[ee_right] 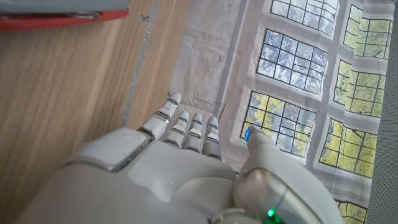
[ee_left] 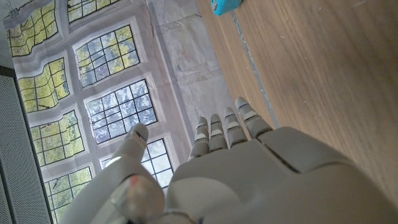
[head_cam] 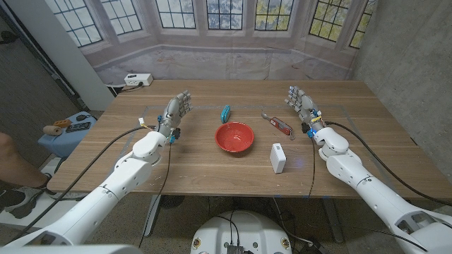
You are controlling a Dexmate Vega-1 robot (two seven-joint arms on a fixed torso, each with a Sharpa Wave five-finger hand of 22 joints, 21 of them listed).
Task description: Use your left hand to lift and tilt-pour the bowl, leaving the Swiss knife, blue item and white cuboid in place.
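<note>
Red bowl [head_cam: 234,136] sits mid-counter [head_cam: 198,169], upright, w/ bare wood all round it. Blue item [head_cam: 226,113] lies just behind bowl's far-left rim, apart from it. Knife [head_cam: 277,123], red w/ metal end, lies to bowl's far right, angled. White cuboid [head_cam: 278,157] stands near-right of bowl, close to counter's front edge.

Left hand [head_cam: 174,113] is open, holding nothing, fingers up and slightly apart, well left of bowl; a wide strip of bare wood lies between them. Right hand [head_cam: 302,106] likewise open and empty, on far side of knife, near it but apart. Both hands sit inside counter's side edges, w/ room outboard.

Hard to tell: whether either hand touches the wood. Bowl is empty.

Left wrist view: palm side of left hand [ee_left: 249,168], fingers [ee_left: 227,127] nearly together, thumb off to the side, plus a cut-off corner of blue item [ee_left: 225,5] at frame edge on the wood. Right wrist view: palm side of right hand [ee_right: 168,174], green light at wrist, and a cropped red-and-grey strip of knife [ee_right: 59,15] at frame edge. Window backdrop [head_cam: 212,28] behind counter shows in all views. At head view's left: a low stool [head_cam: 67,134] w/ small bits on it, and part of a person [head_cam: 10,159], cut off.
</note>
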